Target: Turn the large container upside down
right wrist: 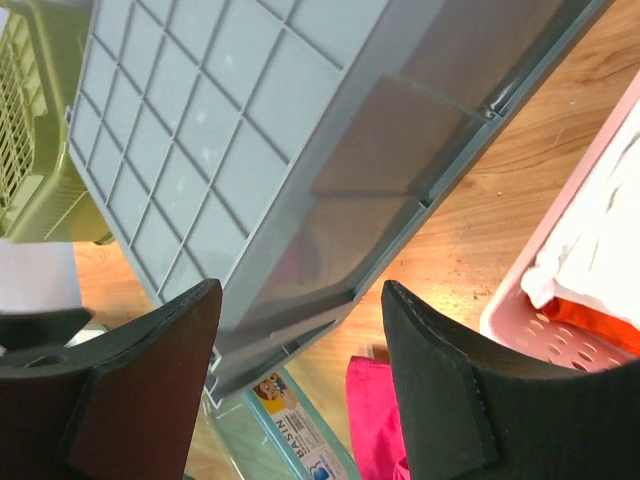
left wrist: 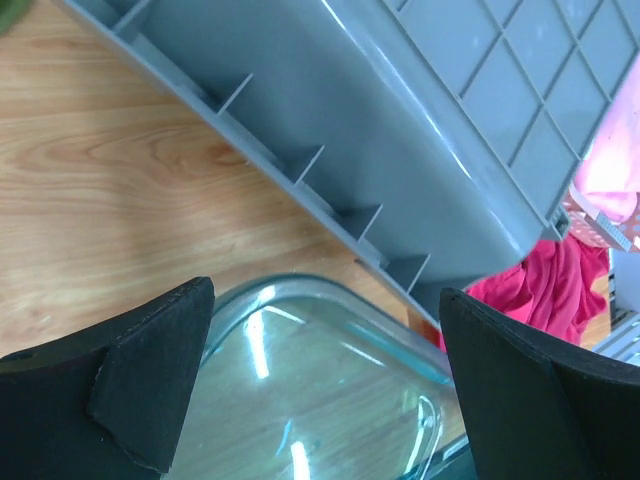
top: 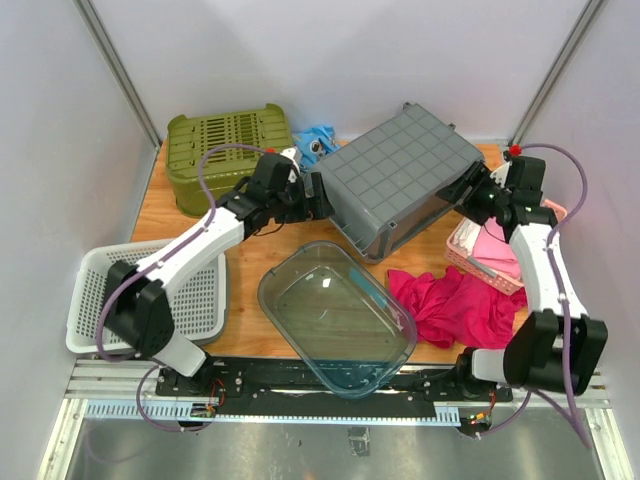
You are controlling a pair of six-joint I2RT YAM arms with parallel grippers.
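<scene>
- Grey container (top: 400, 175) — bottom up, tilted, resting on the table.
- Clear basin (top: 335, 315) — just in front of the container.
- Left gripper (top: 319, 199) — at the container's left end, jaws wide apart, holding nothing.
- Right gripper (top: 471, 193) — at the container's right end, likewise.

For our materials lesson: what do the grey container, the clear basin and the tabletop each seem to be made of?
Grey container: moulded plastic, matte, judging by its ribbed grid base. Clear basin: transparent and glossy, probably plastic; it shows highlights and the wood is visible through it. Tabletop: wood or wood-look laminate, with visible grain.
</scene>
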